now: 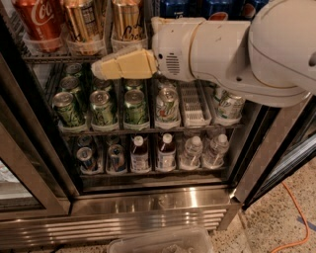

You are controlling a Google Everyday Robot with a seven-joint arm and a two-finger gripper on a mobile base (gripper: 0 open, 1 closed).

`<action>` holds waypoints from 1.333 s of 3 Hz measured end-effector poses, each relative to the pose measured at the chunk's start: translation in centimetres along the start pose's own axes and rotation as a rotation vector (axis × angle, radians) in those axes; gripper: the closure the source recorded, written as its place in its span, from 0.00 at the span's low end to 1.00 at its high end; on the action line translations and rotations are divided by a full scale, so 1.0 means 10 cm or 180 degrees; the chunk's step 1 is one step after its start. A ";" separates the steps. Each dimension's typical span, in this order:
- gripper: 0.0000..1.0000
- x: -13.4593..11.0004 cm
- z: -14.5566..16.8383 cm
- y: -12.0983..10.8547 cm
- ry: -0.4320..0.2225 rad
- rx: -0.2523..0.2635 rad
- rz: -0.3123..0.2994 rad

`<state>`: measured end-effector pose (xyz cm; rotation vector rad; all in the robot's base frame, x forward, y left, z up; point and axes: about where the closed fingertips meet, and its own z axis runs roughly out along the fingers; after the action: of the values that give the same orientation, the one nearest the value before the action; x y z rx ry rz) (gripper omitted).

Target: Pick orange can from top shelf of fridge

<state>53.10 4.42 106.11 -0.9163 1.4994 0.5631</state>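
The orange can [127, 21], golden-orange with dark cursive lettering, stands in a clear lane tray on the top shelf [47, 59] of the fridge [148, 197]. A gold can with a pale text panel [83, 22] and a red Coca-Cola can [39, 20] stand to its left. My gripper [98, 70] is in front of the shelf edge, just below and slightly left of the orange can, pointing left. Its cream fingers [126, 64] are wide open and hold nothing. My white arm [237, 49] hides the right part of the top shelf.
Blue Pepsi cans [177, 7] stand at the top right. Green cans [103, 106] fill the middle rack and small bottles [165, 150] the lower one. The open door frame [24, 168] is at the right. A clear plastic bin [163, 241] and an orange cable [296, 217] lie on the floor.
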 end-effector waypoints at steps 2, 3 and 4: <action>0.00 -0.02 0.19 -0.11 -0.0113 0.0120 -0.0094; 0.00 0.08 0.33 -0.28 -0.0230 0.0197 0.0006; 0.00 0.05 0.35 -0.27 -0.0267 0.0187 0.0011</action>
<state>57.36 5.60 105.48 -0.8353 1.4350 0.5507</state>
